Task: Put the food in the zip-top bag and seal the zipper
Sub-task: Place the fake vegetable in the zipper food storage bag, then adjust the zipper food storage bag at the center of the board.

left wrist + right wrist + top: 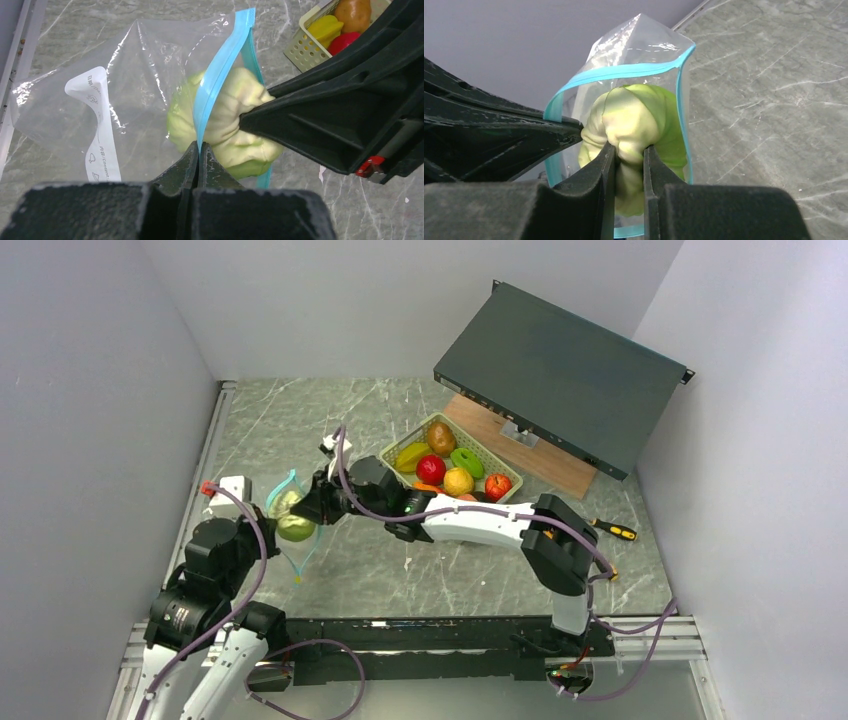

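Note:
The clear zip-top bag (pixel 130 90) hangs above the table's left, its teal zipper (pixel 215 85) held open. My left gripper (pixel 199 150) is shut on the zipper strip at the mouth's near edge. My right gripper (pixel 628 152) is shut on a pale green toy vegetable (pixel 634 120) and holds it in the bag's mouth (pixel 624 72). From above, the green vegetable (pixel 296 527) sits at the bag opening between both grippers. More food, a red piece (pixel 431 468), a yellow one (pixel 458 481), a green one (pixel 466 461) and a brown one (pixel 440 437), lies in the basket. The yellow slider tab is at the zipper's front end.
The pale green slatted basket (pixel 395 449) stands right of the bag. A dark flat box (pixel 560 375) leans on a wooden board (pixel 540 455) at the back right. A screwdriver (pixel 612 530) lies at the right. A white block (pixel 228 492) is part of my left arm's wrist.

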You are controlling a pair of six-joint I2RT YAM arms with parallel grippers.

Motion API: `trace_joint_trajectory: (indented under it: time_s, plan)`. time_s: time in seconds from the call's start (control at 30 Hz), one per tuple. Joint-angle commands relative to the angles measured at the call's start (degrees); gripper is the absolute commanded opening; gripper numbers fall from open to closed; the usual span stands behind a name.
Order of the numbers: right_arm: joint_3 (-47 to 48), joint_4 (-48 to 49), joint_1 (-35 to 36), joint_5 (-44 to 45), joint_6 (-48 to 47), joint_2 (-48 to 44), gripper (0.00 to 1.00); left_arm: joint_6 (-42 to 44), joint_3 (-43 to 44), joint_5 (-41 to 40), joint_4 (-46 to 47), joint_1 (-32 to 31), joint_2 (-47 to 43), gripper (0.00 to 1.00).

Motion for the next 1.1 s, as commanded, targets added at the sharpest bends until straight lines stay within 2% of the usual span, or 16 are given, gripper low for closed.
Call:
trace_joint_trajectory:
  time_s: [0.0,0.1,0.13,0.3,0.43,0.67,0.87,1.07]
  plan:
    - [3.4,-1.7,2.1,-2.4,-3.9,2.2,0.03,0.0,0.3,2.1,4.0,-0.3,-0.8,0.0]
    - [6.7,-6.3,2.2,-1.3,-4.6,4.2,0.09,0.1,0.3,2.2,4.0,-0.3,-0.9,0.0]
    - [8.2,-7.7,2.1,-0.6,-4.8,4.6,0.14,0.0,0.3,2.2,4.0,-0.3,-0.9,0.0]
    - [12.2,-13.2,2.0,1.3,-5.7,4.0,0.54,-0.4,0.4,1.0,3.6,-0.3,-1.5,0.0]
    - [15.4,-20.5,1.8,2.2,-6.1,2.9,0.67,-0.9,0.5,-0.2,3.1,-0.3,-2.0,0.0]
    - [11.2,-25.2,1.7,4.5,-8.0,-3.6,0.73,-1.2,0.6,-0.9,2.9,-0.3,-2.7,0.0]
    - [4.8,-25.9,1.1,11.5,-8.0,-7.8,0.73,-1.1,0.6,-0.7,3.0,-0.3,-2.4,0.0]
    - [2.0,-22.7,0.2,8.2,-7.9,-6.6,0.72,-1.1,0.5,-0.7,3.0,-0.3,-2.3,0.0]
